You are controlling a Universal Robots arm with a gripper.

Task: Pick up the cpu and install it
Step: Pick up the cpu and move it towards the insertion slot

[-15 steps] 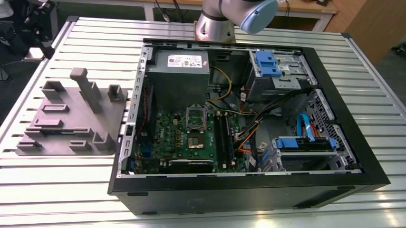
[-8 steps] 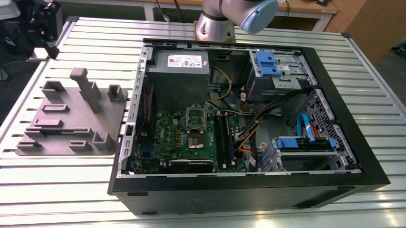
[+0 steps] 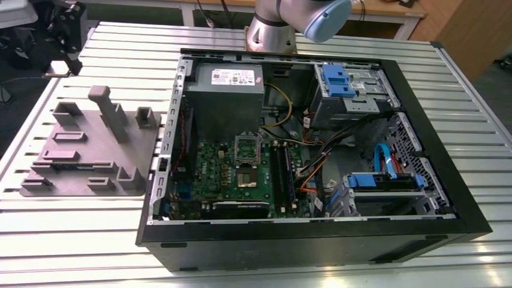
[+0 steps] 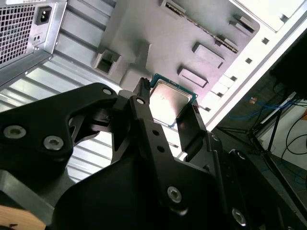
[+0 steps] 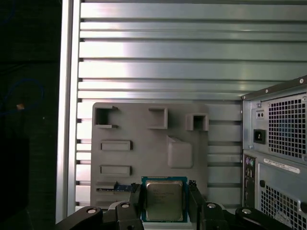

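Note:
The cpu, a small square chip with a silvery top and a green rim, sits between the two black fingers of my gripper, which is shut on it. In the second wrist view the cpu hangs in the gripper, well above the grey holder tray. In the exterior view the gripper hovers off the far left corner of the table, beyond the tray. The motherboard lies in the open computer case, its socket uncovered with the retaining frame tipped up.
The black case stands open on the slatted metal table. Inside are a grey power supply, blue drive brackets and loose cables. The tray carries upright posts. The case's rear panel rises beside the tray.

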